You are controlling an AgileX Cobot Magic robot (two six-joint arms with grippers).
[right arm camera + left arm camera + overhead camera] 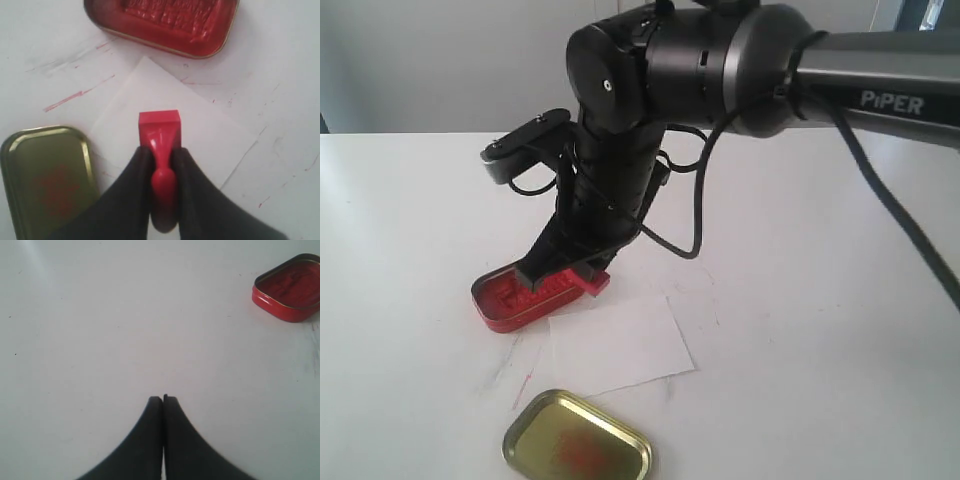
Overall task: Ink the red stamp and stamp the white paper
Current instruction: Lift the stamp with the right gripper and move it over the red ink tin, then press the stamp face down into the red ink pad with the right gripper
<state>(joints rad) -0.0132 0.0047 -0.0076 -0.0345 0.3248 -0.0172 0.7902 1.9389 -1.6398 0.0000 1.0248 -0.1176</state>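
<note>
My right gripper (161, 150) is shut on the knob handle of the red stamp (159, 124), whose square base points down over the white paper (210, 127). In the exterior view the stamp (590, 284) hangs under the right gripper (560, 272), at the paper's (620, 345) far corner, right beside the oblong red ink tin (510, 298). The base does not touch the paper. The ink tin (165, 20) lies just beyond the sheet. My left gripper (163, 399) is shut on nothing over bare tabletop, with the ink tin (290, 287) off to one side.
A gold oblong lid (578, 440) with red smears lies near the table's front edge, beside the paper; it also shows in the right wrist view as the lid (47, 175). Red ink streaks (75, 95) mark the white tabletop. The right arm's cable (698, 200) loops above the table.
</note>
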